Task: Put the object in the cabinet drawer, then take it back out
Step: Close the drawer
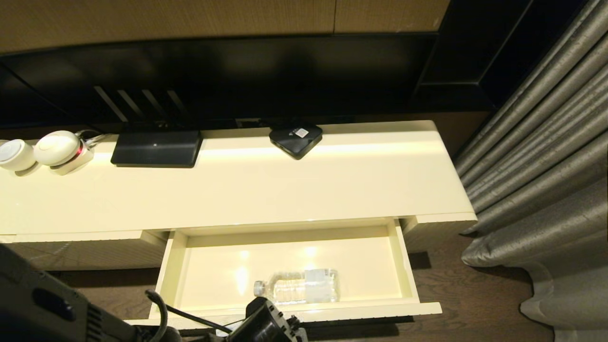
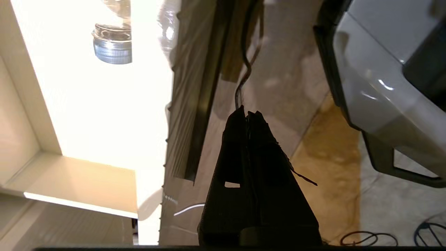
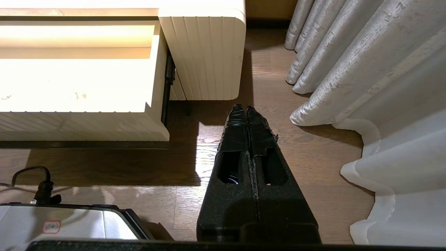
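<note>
The small clear plastic water bottle with a pale cap and whitish label (image 1: 298,286) lies on its side inside the wide, shallow cream cabinet drawer (image 1: 407,266), near its front wall, cap toward the robot's left. The drawer stands pulled out of the long low cream cabinet (image 1: 285,185), so putting in looks done and the step in hand is, by my judgement, pushing the drawer shut with the bottle inside. The left gripper (image 2: 248,115) hangs below and in front of the ribbed drawer front, fingers pressed together and holding nothing. To do this well it should keep its fingers together, press on the front wall from outside, and push gently rather than fast, since a round bottle on glossy cream may roll away. The right gripper (image 3: 246,108) is parked over the wooden floor beside the grey curtain (image 3: 348,62), fingers together. In the head view only a dark part of the left arm shows at the lower edge; the left wrist view catches just the bottle's cap end, washed in glare.
</note>
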